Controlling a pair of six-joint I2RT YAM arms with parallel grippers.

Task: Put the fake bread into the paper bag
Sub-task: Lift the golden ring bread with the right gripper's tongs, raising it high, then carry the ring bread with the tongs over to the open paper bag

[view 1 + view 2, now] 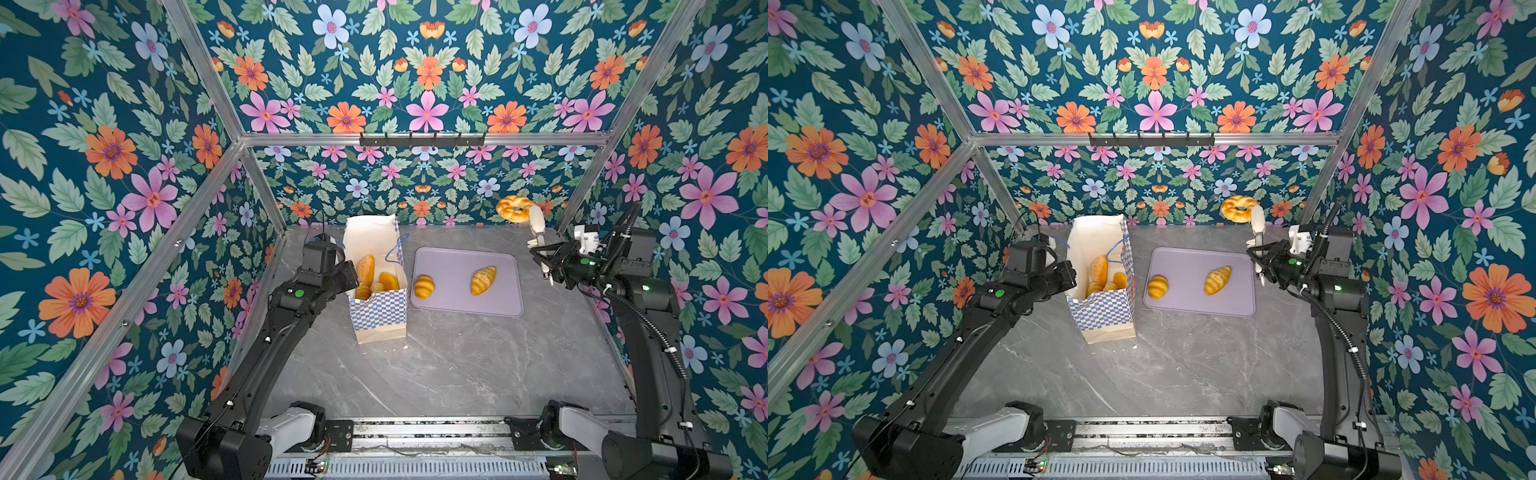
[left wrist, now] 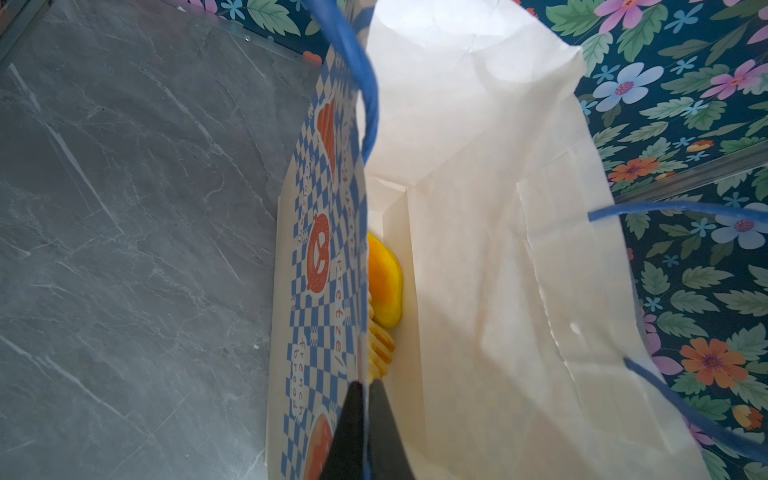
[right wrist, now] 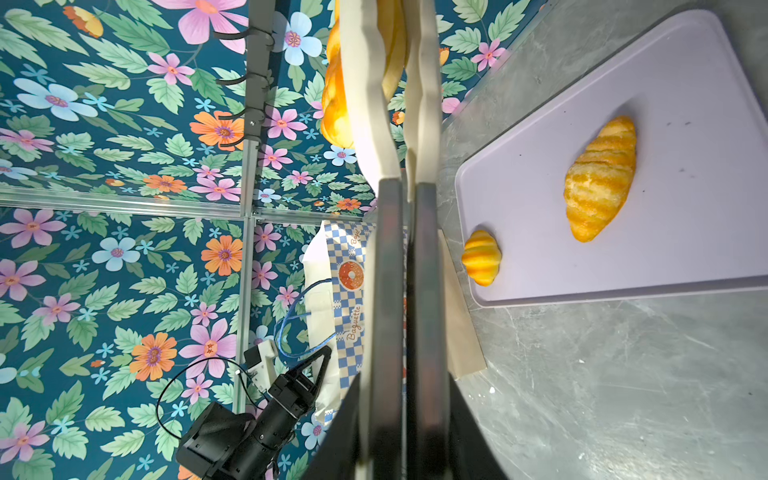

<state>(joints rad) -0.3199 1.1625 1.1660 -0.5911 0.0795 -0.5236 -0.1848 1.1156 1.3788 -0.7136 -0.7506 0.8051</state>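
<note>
Here, left gripper point(image 2: 365, 386) pinches the checkered paper bag point(image 1: 378, 311) wall, glossy golden loaves point(image 1: 365, 270) inside. On the lilac tray point(image 1: 457, 303) (flat on the counter point(image 1: 436, 365)) lie a ridged bun point(image 1: 424, 286) and croissant point(image 1: 483, 280). The right gripper point(image 1: 536, 220) clamps tongs holding the ring point(image 1: 514, 208) aloft.

The tall cream paper bag point(image 2: 478, 208) is carrying orange script on its blue-and-white checkered band point(image 2: 303, 316): "pretzel" and "french bread" are running just beyond the left jaws' tips, while "Baguette" is facing the right jaws, well apart.
</note>
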